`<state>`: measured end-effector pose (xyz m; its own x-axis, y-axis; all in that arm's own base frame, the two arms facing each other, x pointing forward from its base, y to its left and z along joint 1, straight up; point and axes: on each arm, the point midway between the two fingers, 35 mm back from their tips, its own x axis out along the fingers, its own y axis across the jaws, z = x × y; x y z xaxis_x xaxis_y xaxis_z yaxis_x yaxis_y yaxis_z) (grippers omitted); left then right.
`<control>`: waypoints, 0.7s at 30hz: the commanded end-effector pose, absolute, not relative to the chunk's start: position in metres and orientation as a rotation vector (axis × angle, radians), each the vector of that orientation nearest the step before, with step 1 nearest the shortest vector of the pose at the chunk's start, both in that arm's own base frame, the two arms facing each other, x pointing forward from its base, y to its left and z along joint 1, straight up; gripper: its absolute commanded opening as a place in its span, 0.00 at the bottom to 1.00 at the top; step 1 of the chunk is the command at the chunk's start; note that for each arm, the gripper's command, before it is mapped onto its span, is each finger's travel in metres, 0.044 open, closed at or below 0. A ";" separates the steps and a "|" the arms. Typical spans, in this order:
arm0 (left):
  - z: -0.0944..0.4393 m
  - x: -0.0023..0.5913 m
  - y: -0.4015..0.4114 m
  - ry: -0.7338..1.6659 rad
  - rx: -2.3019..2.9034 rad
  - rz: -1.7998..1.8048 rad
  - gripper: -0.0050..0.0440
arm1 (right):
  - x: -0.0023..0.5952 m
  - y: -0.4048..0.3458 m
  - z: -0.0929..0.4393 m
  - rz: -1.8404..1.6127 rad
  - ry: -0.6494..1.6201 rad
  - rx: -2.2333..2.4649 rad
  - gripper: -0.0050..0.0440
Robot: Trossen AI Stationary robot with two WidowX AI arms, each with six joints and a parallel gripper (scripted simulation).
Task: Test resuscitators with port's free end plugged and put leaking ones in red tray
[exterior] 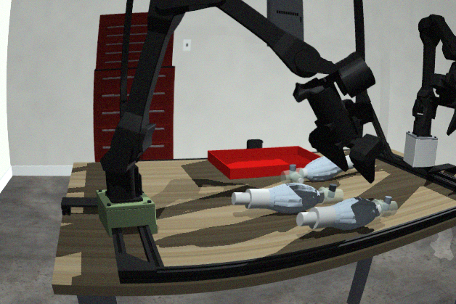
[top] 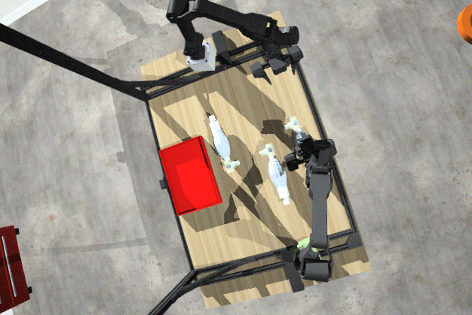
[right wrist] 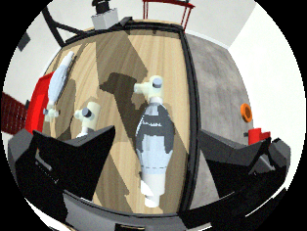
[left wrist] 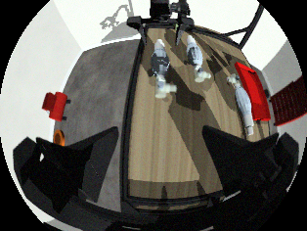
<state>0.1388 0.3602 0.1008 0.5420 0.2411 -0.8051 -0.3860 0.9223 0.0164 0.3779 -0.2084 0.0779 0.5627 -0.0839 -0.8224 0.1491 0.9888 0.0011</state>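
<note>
Three pale resuscitators lie on the wooden table, all outside the red tray (top: 189,174). One (top: 221,142) lies next to the tray. One (top: 277,174) lies mid-table. The third (top: 299,133) lies near the table's long edge, partly hidden under my right gripper (top: 297,150). That gripper is open and empty, hovering well above this unit (exterior: 344,213); the right wrist view looks straight down on its bag (right wrist: 154,140). My left gripper (top: 268,68) is open and empty, raised over the table's end near its grey base. Its wrist view shows all three units far off (left wrist: 193,53).
A black frame rail (top: 324,131) runs along the table's edge beside the third unit. The right arm's green base (exterior: 125,212) stands at one end, the left arm's grey base (exterior: 420,149) at the other. A red drawer cabinet (exterior: 134,86) stands off the table.
</note>
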 end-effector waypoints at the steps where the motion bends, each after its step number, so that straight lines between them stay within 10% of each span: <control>1: 0.101 0.139 0.360 0.927 -0.170 0.374 1.00 | 0.378 -0.208 0.086 -0.139 0.957 0.070 1.00; 21: 0.101 0.139 0.360 0.927 -0.170 0.374 1.00 | 0.244 -0.196 0.144 -0.135 0.977 0.075 1.00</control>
<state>0.1392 0.3600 0.1007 0.5422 0.2401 -0.8052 -0.3849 0.9228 0.0159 0.2535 -0.2021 0.1434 0.5528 -0.0900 -0.8284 0.1530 0.9882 -0.0053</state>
